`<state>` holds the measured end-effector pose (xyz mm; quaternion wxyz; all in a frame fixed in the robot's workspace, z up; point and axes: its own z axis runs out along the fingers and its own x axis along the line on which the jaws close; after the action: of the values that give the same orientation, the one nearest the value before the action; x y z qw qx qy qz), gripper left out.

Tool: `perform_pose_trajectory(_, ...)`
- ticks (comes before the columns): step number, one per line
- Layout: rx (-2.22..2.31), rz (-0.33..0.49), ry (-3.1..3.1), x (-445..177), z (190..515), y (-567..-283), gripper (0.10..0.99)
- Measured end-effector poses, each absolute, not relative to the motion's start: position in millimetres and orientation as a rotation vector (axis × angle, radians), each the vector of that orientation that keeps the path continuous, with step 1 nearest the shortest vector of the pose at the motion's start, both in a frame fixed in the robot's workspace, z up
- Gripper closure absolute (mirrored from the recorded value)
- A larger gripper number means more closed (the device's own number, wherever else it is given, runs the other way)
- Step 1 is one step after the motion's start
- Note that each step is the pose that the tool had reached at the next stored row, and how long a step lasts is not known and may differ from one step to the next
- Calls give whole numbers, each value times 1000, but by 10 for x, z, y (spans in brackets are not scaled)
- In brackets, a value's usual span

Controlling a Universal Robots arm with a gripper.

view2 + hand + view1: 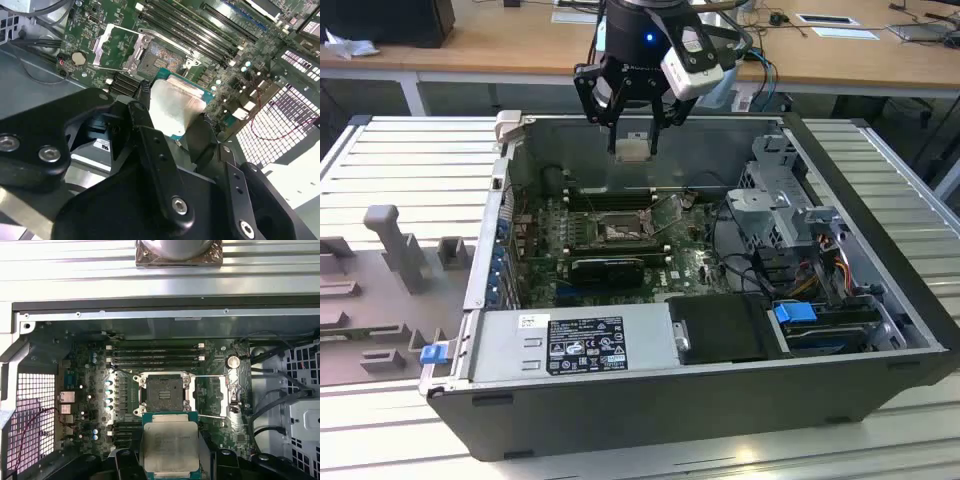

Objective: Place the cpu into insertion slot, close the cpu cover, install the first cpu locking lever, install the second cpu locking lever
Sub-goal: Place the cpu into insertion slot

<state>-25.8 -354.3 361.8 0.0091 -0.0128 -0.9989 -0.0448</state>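
Jaws tight on one cpu [170, 447] — one bare insertion slot [163, 393], one cpu cover [111, 44] open

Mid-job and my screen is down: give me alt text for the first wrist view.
The pincer grips the cpu, silver top toward the camera, over the open computer case. Past it, the insertion slot on the green board lies uncovered and empty.
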Motion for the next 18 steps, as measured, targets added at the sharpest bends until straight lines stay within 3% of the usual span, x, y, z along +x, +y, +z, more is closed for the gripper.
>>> perform_pose_trajectory(18, -144, -131, -3120, -257, 3606, -3543, 557)
